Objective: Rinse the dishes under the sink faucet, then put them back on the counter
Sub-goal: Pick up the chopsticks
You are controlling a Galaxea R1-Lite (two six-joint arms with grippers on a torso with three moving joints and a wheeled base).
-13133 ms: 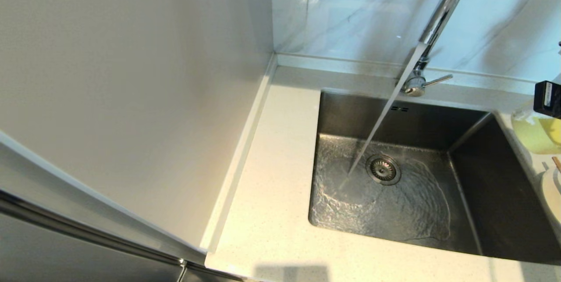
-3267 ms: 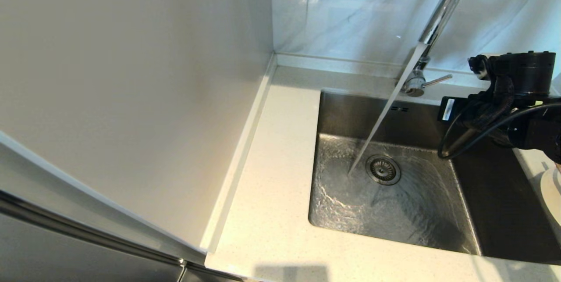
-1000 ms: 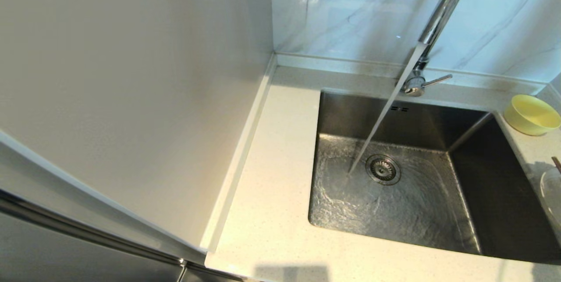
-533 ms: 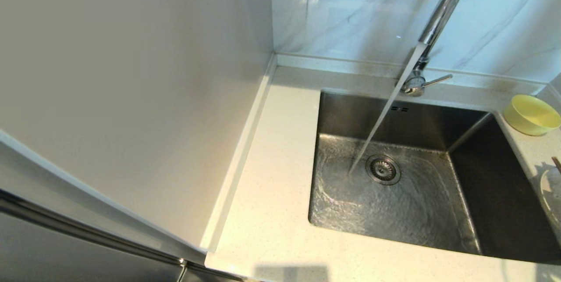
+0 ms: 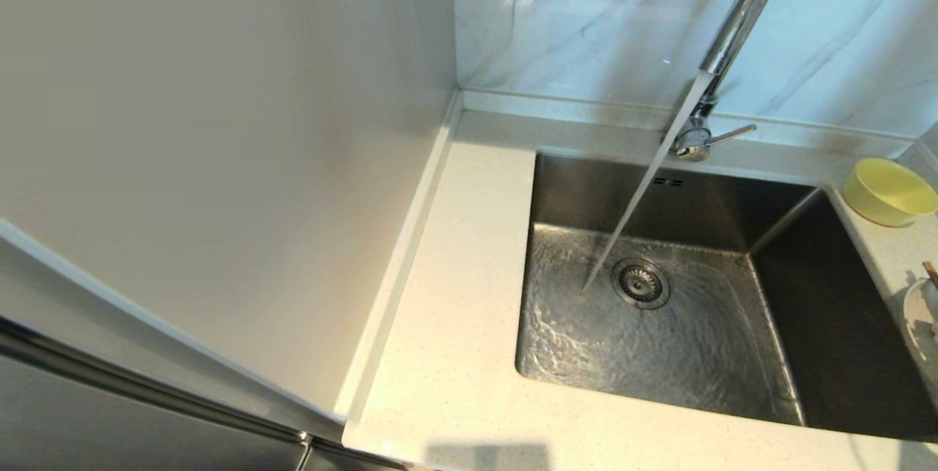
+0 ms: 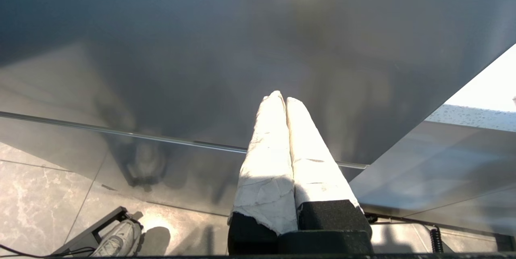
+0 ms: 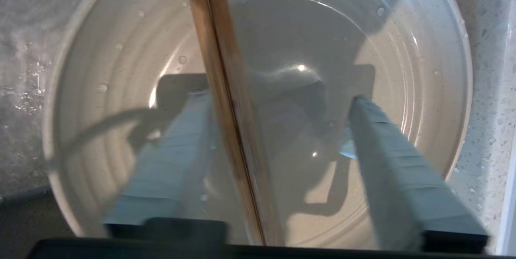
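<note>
Over the white plate (image 7: pixel 121 49), at the worktop's (image 5: pixel 454 354) right edge beside the sink (image 5: pixel 659 324), the right gripper (image 7: pixel 278 98) is hanging with its jaws apart, one finger on each side of the chopsticks (image 7: pixel 229 102) lying across the plate. Nothing is clamped yet. To take them well, I judge the gripper should be centring on both sticks, sinking until its tips are nearly meeting the plate, then closing so the pair is pinched together rather than one stick rolling free. Thin, brown and wet-looking, the sticks are lying side by side; droplets are dotting the ridged plate. Water is running from the faucet (image 5: pixel 722 53) near the drain. A yellow bowl (image 5: pixel 889 191) is sitting on the worktop behind. Parked off the worktop, the left gripper (image 6: pixel 282 100) is closed on nothing.
</note>
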